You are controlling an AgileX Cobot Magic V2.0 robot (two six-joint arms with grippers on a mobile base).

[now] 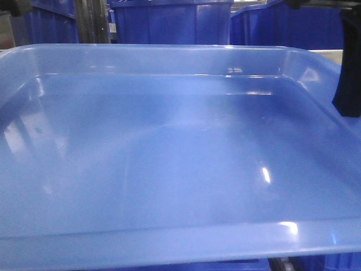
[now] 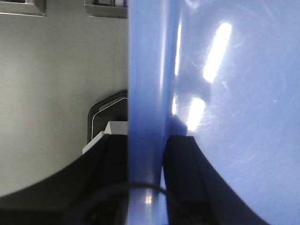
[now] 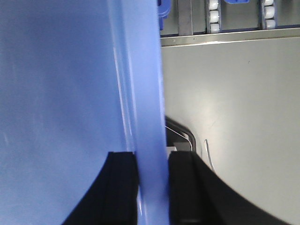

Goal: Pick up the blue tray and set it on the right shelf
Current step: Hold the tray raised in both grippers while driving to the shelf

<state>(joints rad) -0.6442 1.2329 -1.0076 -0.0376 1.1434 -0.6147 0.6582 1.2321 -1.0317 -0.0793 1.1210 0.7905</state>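
The blue tray (image 1: 180,158) fills the front view, level, seen from just above with its glossy floor empty. My left gripper (image 2: 147,137) is shut on its rolled rim (image 2: 145,84), one black finger on each side. My right gripper (image 3: 151,153) is shut the same way on the opposite rim (image 3: 143,93). One black finger (image 1: 348,84) of the right gripper shows over the tray's right edge in the front view. The right shelf is not plainly in view.
Deep dark-blue bins (image 1: 169,22) stand close behind the tray, with another (image 1: 293,25) to the right. A grey surface (image 3: 234,103) lies below the tray. A metal rail (image 3: 234,37) with white rollers (image 3: 214,14) crosses the top of the right wrist view.
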